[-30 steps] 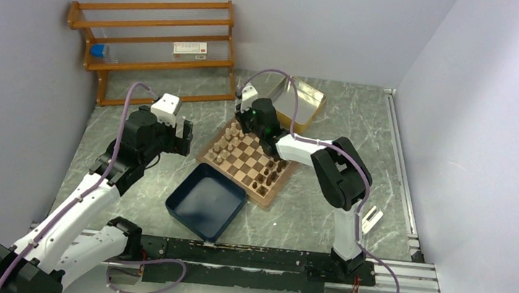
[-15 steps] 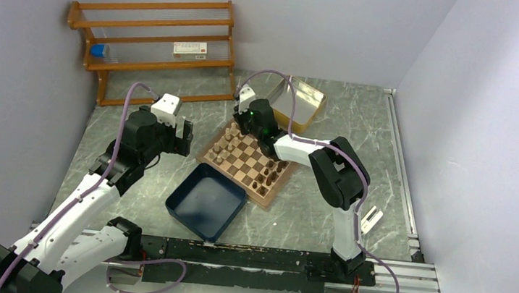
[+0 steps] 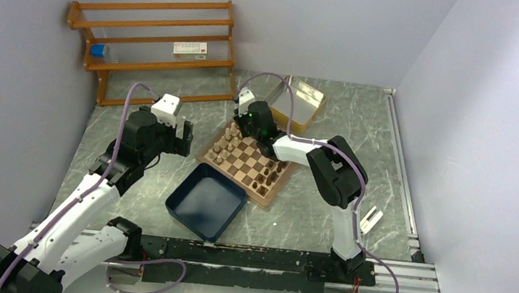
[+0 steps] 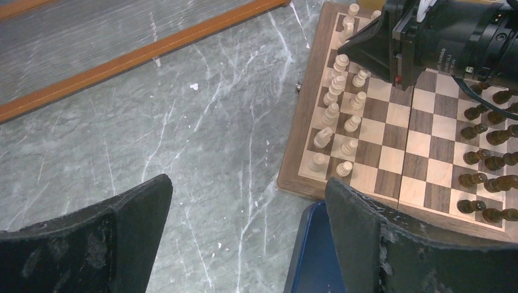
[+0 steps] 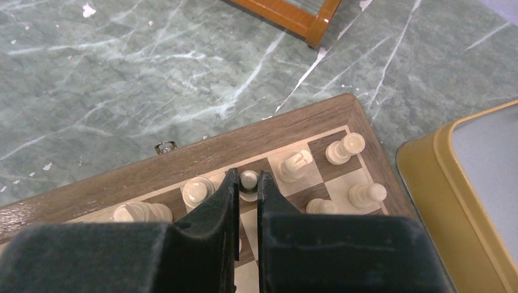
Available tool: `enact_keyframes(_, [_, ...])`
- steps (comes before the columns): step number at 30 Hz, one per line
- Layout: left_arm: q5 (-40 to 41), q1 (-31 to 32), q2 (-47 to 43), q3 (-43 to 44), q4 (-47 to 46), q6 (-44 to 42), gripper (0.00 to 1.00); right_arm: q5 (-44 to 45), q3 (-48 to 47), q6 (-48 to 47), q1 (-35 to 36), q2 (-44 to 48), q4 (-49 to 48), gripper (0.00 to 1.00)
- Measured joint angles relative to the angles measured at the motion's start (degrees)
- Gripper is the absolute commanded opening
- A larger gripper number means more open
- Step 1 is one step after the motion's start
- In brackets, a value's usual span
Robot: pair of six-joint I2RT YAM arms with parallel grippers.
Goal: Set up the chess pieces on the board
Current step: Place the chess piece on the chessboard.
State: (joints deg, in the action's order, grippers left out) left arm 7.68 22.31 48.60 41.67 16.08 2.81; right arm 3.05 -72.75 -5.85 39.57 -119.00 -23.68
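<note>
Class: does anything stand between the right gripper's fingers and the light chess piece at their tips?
Nothing visible does. The light piece sits right between the finger tips of the right gripper, on the board's edge row; its neighbours stand beside it, not between.

Read as a robot lab test cell. Plain pale panel walls (image 3: 328, 23) boxed in a marble-print tabletop (image 3: 360, 128) ahead of and to both sides of the grippers. Aluminium rail (image 3: 400, 161) ran off to the right of the right gripper (image 5: 247, 183). Both arms were bolted to a black base bar (image 3: 245, 258) well behind the fingers, with purple cables (image 3: 122, 121) looped loose. A wooden rack (image 3: 155, 41) stood beyond the left gripper (image 4: 245, 183).
</note>
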Motion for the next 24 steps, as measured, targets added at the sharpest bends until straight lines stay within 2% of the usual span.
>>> enact_keyframes(5, [0.0,0.0,0.0,0.0,0.1,0.0,1.0,0.0,-0.1,0.0,0.0,-0.7,0.3,0.11])
enact_keyframes(17, [0.0,0.0,0.0,0.0,0.1,0.0,1.0,0.0,-0.2,0.0,0.0,-0.7,0.5,0.23])
enact_keyframes(24, [0.0,0.0,0.0,0.0,0.1,0.0,1.0,0.0,-0.6,0.0,0.0,-0.7,1.2,0.25])
